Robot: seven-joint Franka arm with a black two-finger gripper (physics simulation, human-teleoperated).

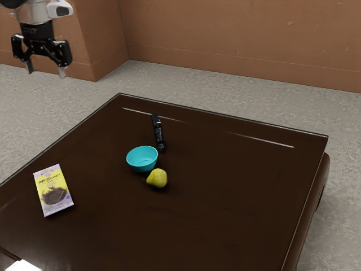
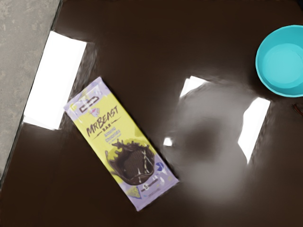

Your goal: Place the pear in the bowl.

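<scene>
Yellow and just beside the turquoise bowl point(image 1: 142, 167), the pear point(image 1: 158, 178) lay on the worktop point(image 1: 225, 197), so the pincer point(image 1: 45, 70), spread wide and empty, needed to descend squarely over it, straddling its plump body without nudging the bowl.

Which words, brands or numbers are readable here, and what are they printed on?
"MRBEAST": on the flat, yellow-and-lilac wrapped bar.
"BAR": same wrapper, the next line.
Wrapper's smaller print: too blurred to read.
Pale marks on the slim black object: too small to tell whether they are letters.
</scene>
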